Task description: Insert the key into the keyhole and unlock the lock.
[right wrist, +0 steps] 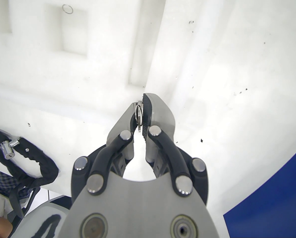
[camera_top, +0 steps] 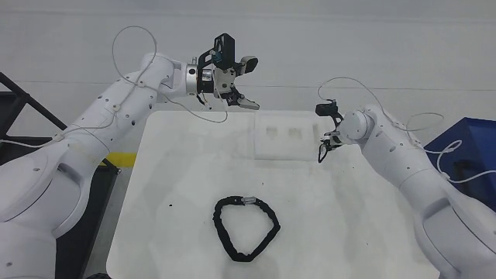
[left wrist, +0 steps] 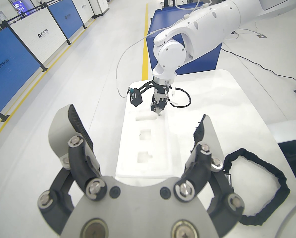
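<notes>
My right claw (right wrist: 139,105) pinches the key (right wrist: 138,118) over the white foam tray (camera_top: 271,149), my left claw (left wrist: 138,120) gapes wide, and the chain lock (right wrist: 39,156) lies well apart, with insertion and unlocking not yet done.

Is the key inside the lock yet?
No, out. The right tool pinches the key over the white foam tray; the lock lies apart from it.

The table (camera_top: 170,201) is viewed from above by the top camera. The foam tray (camera_top: 287,136) is faced lengthwise from farther off by the left wrist camera, closely from above by the right. Tray and chain lock (camera_top: 218,221) are shared by all.
</notes>
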